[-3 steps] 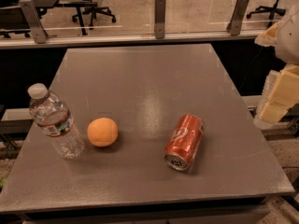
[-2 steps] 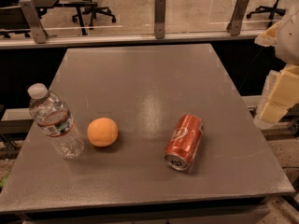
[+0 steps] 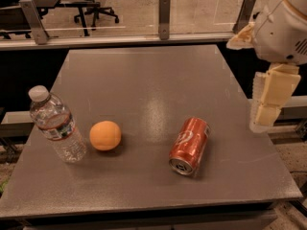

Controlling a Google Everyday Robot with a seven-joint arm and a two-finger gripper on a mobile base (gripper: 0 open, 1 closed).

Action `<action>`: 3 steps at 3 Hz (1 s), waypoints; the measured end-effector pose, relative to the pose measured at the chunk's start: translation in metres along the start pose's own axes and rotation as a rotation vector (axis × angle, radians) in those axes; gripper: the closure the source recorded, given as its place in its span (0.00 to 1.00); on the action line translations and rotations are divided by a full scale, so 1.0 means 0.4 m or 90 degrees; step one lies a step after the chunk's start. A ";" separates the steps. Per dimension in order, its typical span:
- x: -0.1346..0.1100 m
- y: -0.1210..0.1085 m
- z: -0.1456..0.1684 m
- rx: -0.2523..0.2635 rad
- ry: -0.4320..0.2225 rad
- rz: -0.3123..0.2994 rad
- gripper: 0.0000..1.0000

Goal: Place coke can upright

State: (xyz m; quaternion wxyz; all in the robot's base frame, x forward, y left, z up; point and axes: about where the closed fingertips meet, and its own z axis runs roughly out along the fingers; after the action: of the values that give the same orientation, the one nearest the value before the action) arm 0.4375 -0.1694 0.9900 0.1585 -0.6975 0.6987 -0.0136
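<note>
The coke can [image 3: 190, 146] is red with white script and lies on its side on the grey table [image 3: 153, 80], right of centre near the front. Its silver pull-tab end faces the front edge. My gripper [image 3: 268, 102] hangs off the white arm at the table's right edge. It is above and to the right of the can, apart from it, and holds nothing that I can see.
A round orange [image 3: 105, 135] sits left of the can. A clear plastic water bottle [image 3: 56, 126] stands at the table's left side. A glass barrier with metal posts [image 3: 164, 11] runs behind the table, with office chairs beyond it.
The arm and gripper have shifted slightly left, toward the table's right edge. The can, orange and bottle have not moved.
</note>
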 end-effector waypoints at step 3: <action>-0.158 0.187 0.166 -0.120 -0.001 -0.443 0.00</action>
State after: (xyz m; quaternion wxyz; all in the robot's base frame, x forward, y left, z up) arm 0.3794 -0.0920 0.9217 0.0800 -0.9051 0.4175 -0.0022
